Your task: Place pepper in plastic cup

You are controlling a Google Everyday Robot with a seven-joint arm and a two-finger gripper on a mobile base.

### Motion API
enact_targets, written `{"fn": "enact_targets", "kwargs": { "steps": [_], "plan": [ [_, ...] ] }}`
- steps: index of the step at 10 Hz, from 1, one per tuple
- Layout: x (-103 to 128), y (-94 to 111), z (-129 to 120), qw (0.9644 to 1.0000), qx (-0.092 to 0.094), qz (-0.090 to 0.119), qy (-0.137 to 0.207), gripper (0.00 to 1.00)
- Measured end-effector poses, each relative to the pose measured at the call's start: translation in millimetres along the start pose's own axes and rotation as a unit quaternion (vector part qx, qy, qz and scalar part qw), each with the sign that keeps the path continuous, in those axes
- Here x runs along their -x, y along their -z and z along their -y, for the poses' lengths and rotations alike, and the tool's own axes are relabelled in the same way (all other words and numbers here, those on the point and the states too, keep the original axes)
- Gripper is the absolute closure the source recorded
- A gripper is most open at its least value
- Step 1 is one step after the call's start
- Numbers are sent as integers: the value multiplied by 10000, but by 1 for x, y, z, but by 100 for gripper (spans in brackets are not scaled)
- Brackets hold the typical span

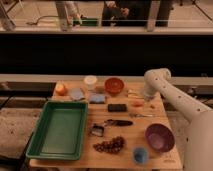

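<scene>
We see a wooden table (131, 136) with a green tray (57, 130) filling its near left corner. An orange fruit (60, 89) lies at the far left corner, a red-orange bowl (114, 85) by the far edge, the pepper (136, 104) toward the right edge, and a purple bowl (159, 137) at the near right corner. The gripper (146, 97) hangs over the far right corner.

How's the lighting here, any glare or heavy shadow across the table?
Camera view: warm, even light on the table, no strong glare; the band behind it is dark, the floor beyond brighter. Camera view: the tool hangs over the table's right rear, beside the pepper.
</scene>
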Motion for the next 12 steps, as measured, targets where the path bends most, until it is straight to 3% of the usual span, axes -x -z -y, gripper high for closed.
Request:
{"fn": "enact_targets", "kwargs": {
  "steps": [2,5,9,12],
  "plan": [
    [4,-2,3,10000,10,25,37,30],
    [7,-6,6,10000,21,74,60,38],
    [-1,-10,6,9999,42,138,-34,38],
    [-7,-15,5,9998,90,168,-105,46]
  ]
}}
